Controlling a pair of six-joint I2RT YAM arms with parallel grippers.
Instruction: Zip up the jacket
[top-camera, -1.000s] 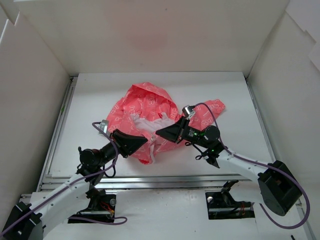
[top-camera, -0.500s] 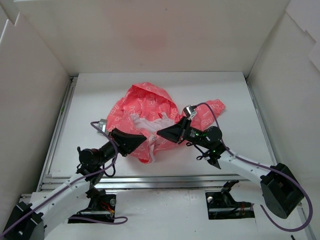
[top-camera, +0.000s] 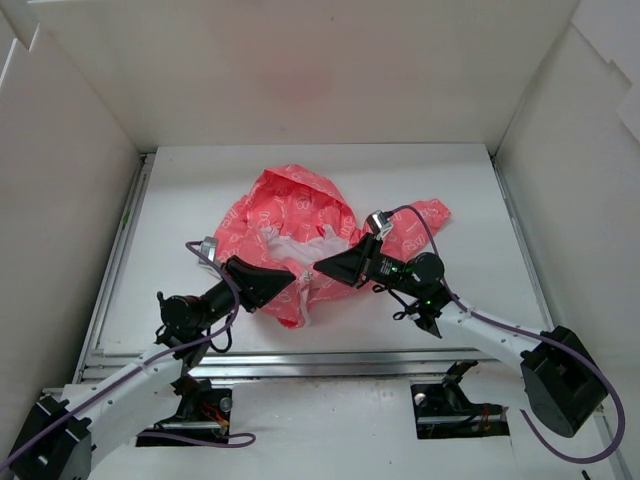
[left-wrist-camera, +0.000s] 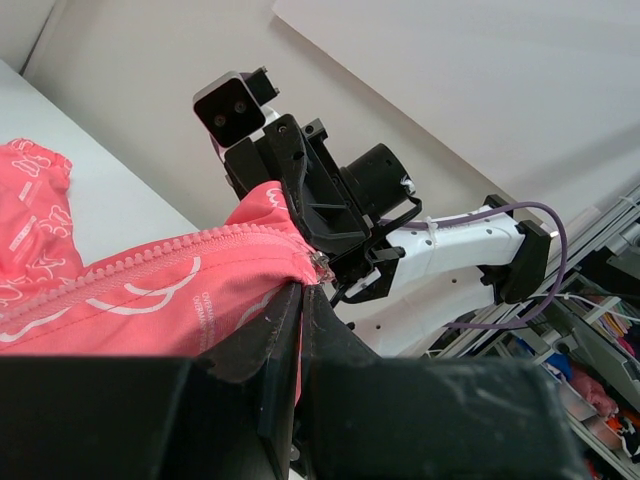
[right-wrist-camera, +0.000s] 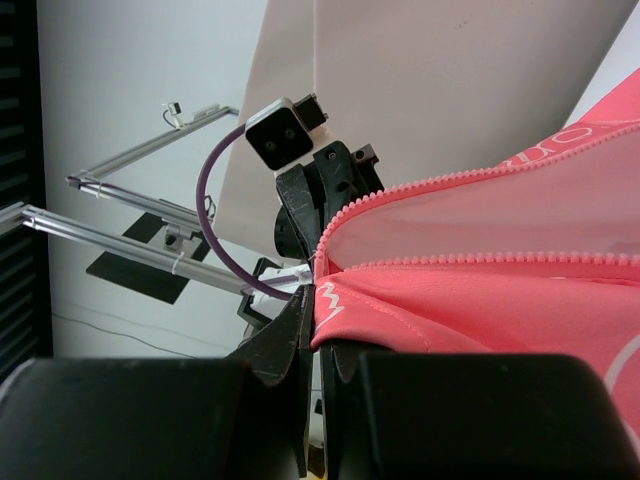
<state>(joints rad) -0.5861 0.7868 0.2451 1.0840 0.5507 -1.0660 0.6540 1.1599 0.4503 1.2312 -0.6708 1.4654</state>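
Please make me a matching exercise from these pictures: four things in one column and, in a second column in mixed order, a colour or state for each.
Column one:
1 jacket
2 table
3 left gripper
4 right gripper

Column two:
A white
B shut on the fabric, reaching in from the left of the overhead view
C coral-pink with white print
D shut on the fabric, reaching in from the right

Pairs: 1-C, 2-A, 3-B, 4-D

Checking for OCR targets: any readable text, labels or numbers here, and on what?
Left wrist view, jacket: small white lettering, too small to read.
Right wrist view, jacket: white letters cut off at the frame edge, unreadable.
No other text visible.
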